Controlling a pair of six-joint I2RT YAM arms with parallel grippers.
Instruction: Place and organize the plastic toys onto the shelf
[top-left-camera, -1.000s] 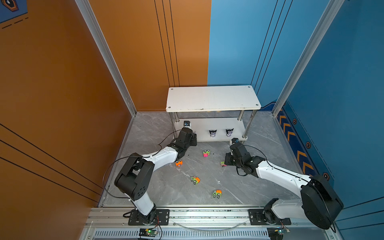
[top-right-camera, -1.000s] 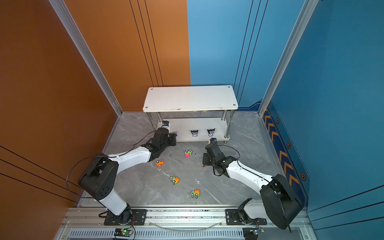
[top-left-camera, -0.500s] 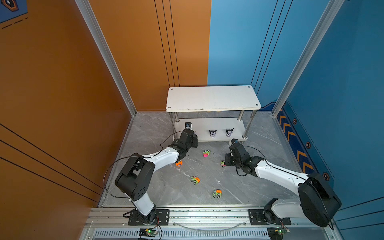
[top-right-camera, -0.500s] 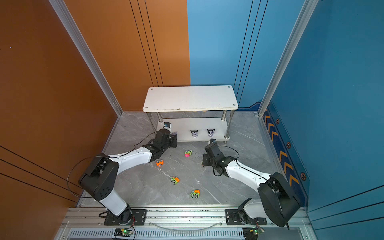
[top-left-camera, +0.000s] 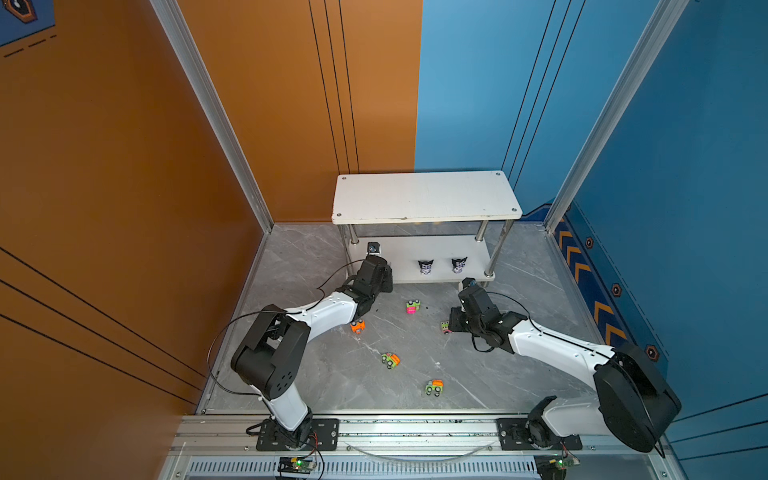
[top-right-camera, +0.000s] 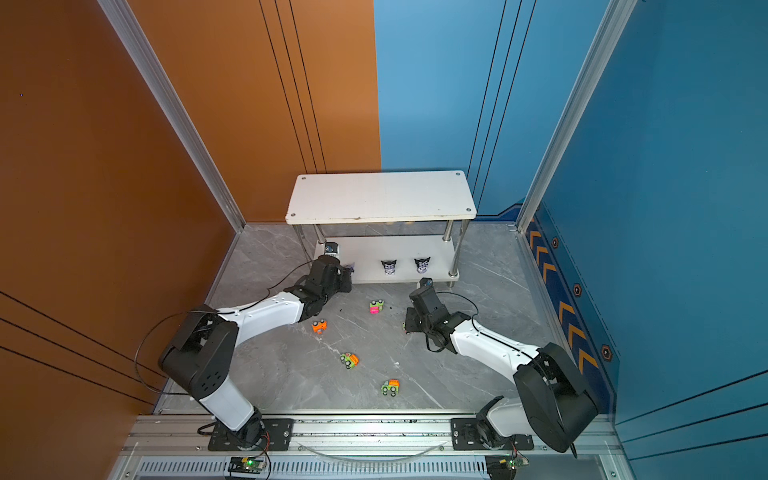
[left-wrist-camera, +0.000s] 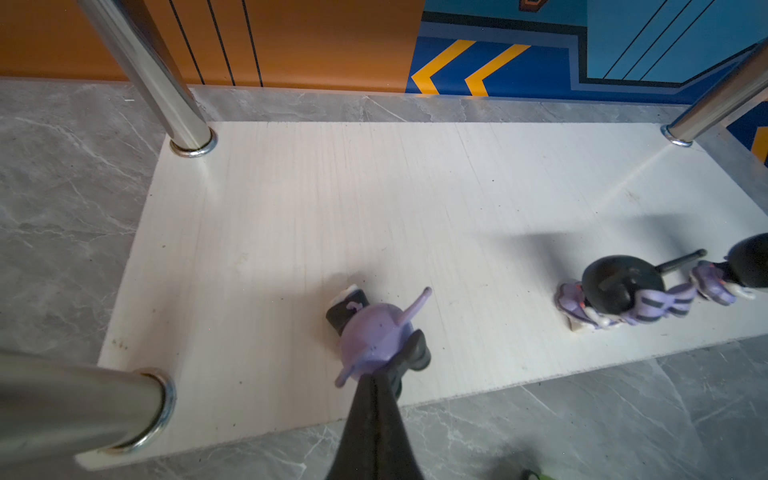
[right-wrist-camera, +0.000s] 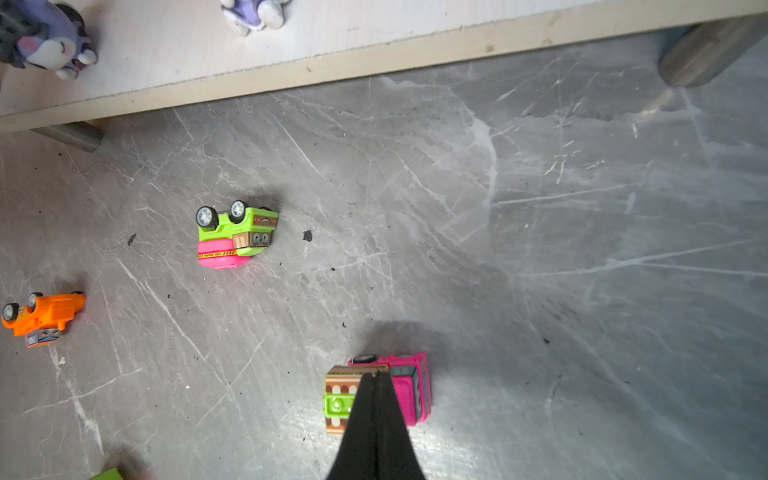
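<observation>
Marble floor (right-wrist-camera: 540, 208) | left gripper (left-wrist-camera: 401, 365) closed next to purple figurine (left-wrist-camera: 374, 332); right gripper (right-wrist-camera: 374, 376) closed over pink truck (right-wrist-camera: 409, 386)

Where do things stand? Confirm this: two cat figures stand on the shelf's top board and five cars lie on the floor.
Wrong board. Both top views show the two cat figures standing on the shelf's lower board, not the top one. Five cars do lie on the floor. The left hand is closed next to a third cat figure.

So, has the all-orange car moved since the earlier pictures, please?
No. In both top views the all-orange car lies at the same spot relative to the shelf.
</observation>
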